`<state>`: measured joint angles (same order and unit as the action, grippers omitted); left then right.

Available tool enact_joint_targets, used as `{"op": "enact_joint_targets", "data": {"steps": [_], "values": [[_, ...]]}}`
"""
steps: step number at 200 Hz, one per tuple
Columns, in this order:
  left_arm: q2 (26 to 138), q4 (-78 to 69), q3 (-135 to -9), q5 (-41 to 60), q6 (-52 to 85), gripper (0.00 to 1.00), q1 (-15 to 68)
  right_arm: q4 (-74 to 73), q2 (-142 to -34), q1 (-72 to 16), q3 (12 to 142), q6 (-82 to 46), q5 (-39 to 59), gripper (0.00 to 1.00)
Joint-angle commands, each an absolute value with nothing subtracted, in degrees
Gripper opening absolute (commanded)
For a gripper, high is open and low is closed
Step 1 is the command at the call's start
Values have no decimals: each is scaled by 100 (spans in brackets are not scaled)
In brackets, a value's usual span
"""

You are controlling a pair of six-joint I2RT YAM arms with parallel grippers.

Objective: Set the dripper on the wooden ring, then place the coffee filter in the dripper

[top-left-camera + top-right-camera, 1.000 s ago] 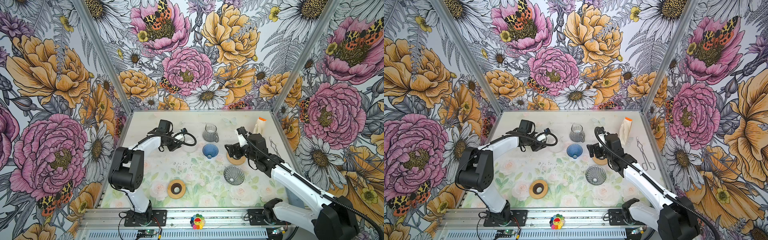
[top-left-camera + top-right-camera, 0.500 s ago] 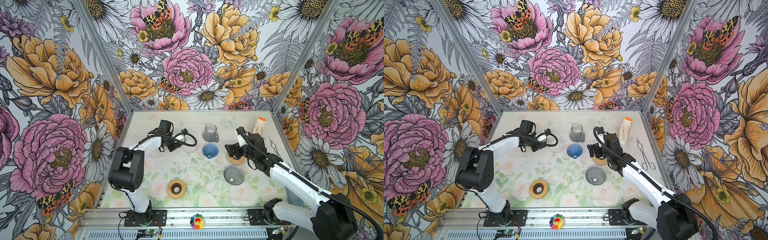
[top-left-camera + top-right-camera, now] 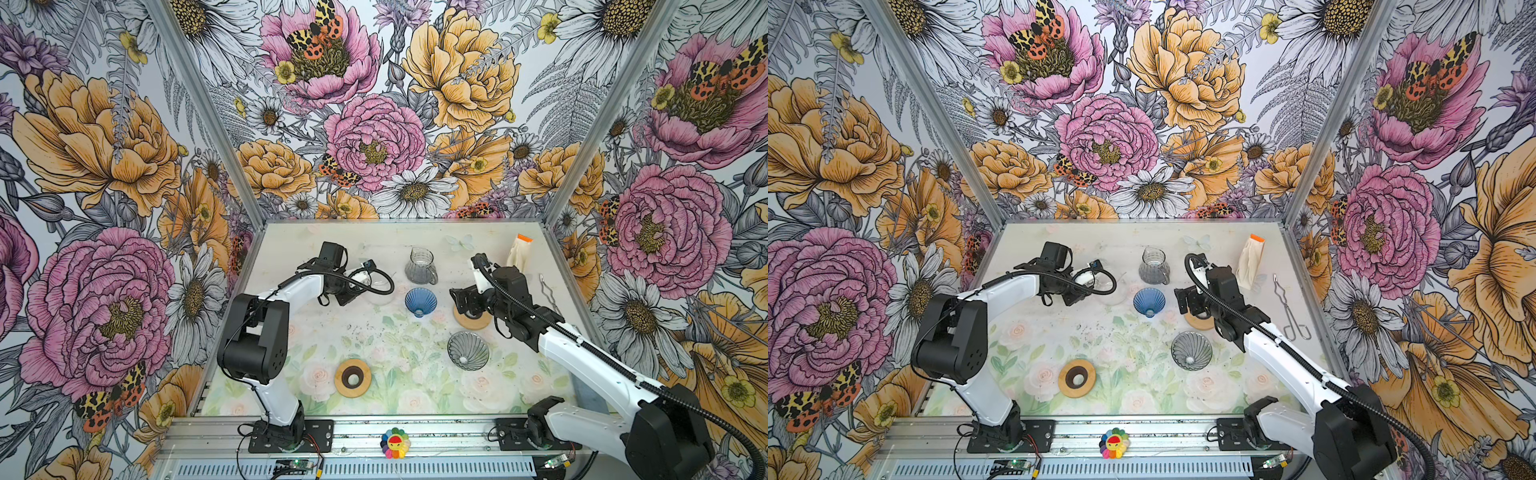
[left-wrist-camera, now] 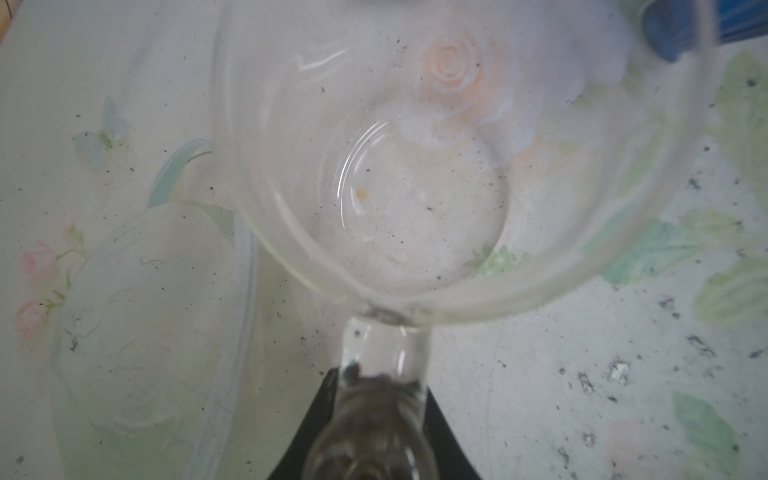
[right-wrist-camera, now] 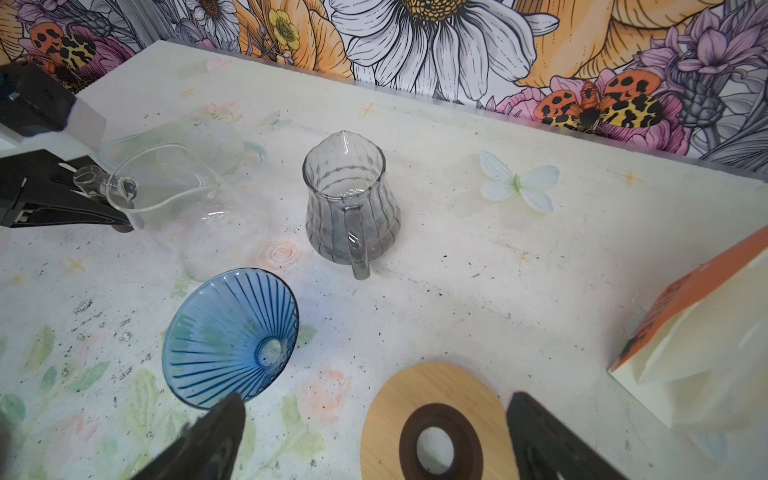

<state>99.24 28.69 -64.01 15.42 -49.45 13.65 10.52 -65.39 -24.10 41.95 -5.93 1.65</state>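
Note:
A pack of white coffee filters [image 3: 518, 255] [image 3: 1250, 264] [image 5: 698, 365] with an orange top stands at the back right. A blue ribbed dripper [image 3: 420, 301] [image 3: 1148, 302] [image 5: 230, 336] lies tilted mid-table. A grey dripper [image 3: 468, 350] [image 3: 1191, 350] sits nearer the front. My right gripper [image 3: 461, 301] [image 3: 1187, 305] [image 5: 376, 401] hangs open over a wooden ring [image 5: 399, 407], between the blue dripper and the filter pack. My left gripper [image 3: 353, 286] [image 3: 1077, 291] [image 4: 380, 374] is shut on the handle of a clear glass carafe [image 4: 415, 187] [image 5: 174, 183].
A grey glass pitcher [image 3: 419, 266] [image 3: 1153, 266] [image 5: 349, 199] stands behind the blue dripper. A second wooden ring [image 3: 352, 377] [image 3: 1076, 378] lies near the front. Metal tongs [image 3: 548, 291] [image 3: 1289, 309] rest by the right wall. Dark specks dot the floral table.
The left gripper's jaws have narrowed onto the carafe's handle. The right arm has barely moved and its jaws stay wide.

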Motion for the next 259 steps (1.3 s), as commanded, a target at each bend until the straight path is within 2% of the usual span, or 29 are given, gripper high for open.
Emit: {"op": "enact_joint_targets", "data": {"steps": [1,42,58,121,182,259], "values": [[9782,2883,-6323,1473,-4874,27,1406,1015,-6565,-2448,4334,-483,40,99],[9725,2878,-6310,1418,-4856,25,1411,1016,-6616,-2444,4342,-499,44,100],[9712,2878,-6316,1352,-4828,21,1415,1009,-6627,-2443,4348,-510,44,99],[9618,2879,-6292,1324,-4727,16,1433,993,-6627,-2452,4342,-474,36,100],[9417,2882,-6161,1257,-4644,16,1489,975,-6644,-2452,4333,-452,18,99],[8636,2881,-5573,1133,-4380,17,1621,945,-6588,-2476,4253,-458,35,100]]}}
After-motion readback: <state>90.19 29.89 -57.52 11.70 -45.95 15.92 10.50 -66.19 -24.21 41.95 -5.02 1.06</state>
